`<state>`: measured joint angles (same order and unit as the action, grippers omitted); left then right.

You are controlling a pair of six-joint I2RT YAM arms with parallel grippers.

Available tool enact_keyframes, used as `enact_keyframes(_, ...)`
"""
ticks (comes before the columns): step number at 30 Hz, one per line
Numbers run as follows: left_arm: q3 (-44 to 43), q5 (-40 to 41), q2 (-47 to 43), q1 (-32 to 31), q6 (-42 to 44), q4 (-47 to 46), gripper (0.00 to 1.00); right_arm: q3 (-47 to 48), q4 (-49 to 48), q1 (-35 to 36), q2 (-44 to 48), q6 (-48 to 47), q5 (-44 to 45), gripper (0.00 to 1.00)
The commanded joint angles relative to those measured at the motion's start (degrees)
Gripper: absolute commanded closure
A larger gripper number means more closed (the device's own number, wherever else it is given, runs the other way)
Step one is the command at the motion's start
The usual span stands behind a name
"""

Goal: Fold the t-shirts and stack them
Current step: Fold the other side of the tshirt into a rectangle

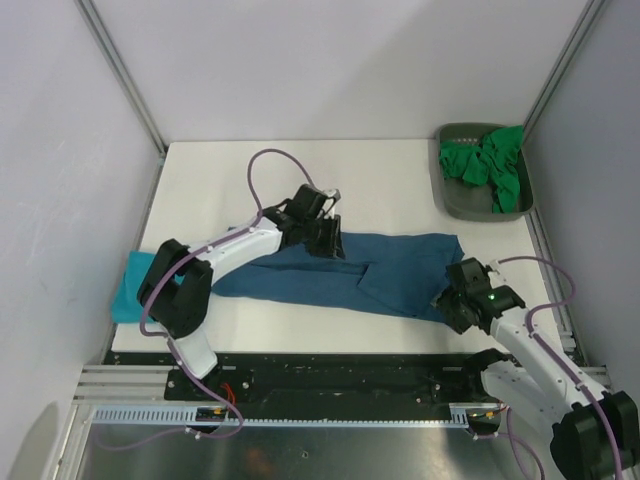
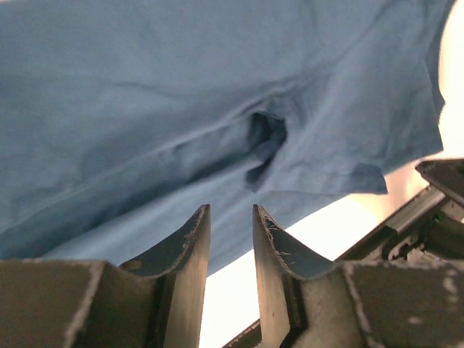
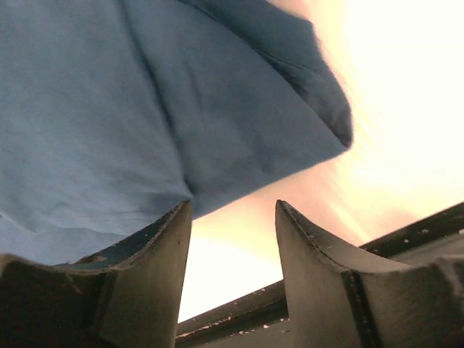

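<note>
Right wrist view is showing right gripper gaping wide, empty, at the near-right corner of dark steel-blue t-shirt. Left gripper is pointing, narrow-gapped and empty, at its wrinkled middle. Only top view is catching turquoise t-shirt partly hidden by left arm, green t-shirts in far-right tray.

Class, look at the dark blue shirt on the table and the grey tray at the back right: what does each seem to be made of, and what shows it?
Dark blue shirt: soft matte fabric, likely a cotton-type knit; it creases and drapes in folds. Grey tray: probably rigid moulded plastic, dull finish, judging by its rounded corners and raised rim.
</note>
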<state>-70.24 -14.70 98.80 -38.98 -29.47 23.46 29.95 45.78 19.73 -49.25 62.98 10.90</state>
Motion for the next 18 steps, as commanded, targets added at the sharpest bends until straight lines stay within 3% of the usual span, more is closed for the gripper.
enact_keyframes(1, -1.6, -0.5, 1.2, 4.2, 2.9, 0.0, 0.65, -2.7, 3.3, -0.2, 3.8, 6.7, 0.9, 0.43)
enact_keyframes(11, -4.3, 2.8, 6.4, 9.9, 7.7, 2.0, 0.65, -5.7, -2.4, -0.3, 4.3, 8.5, 1.2, 0.33)
enact_keyframes(18, 2.4, 6.9, 3.2, 10.3, 6.2, 4.1, 0.67, -5.8, -8.7, -1.2, -0.9, 6.8, 5.7, 0.34)
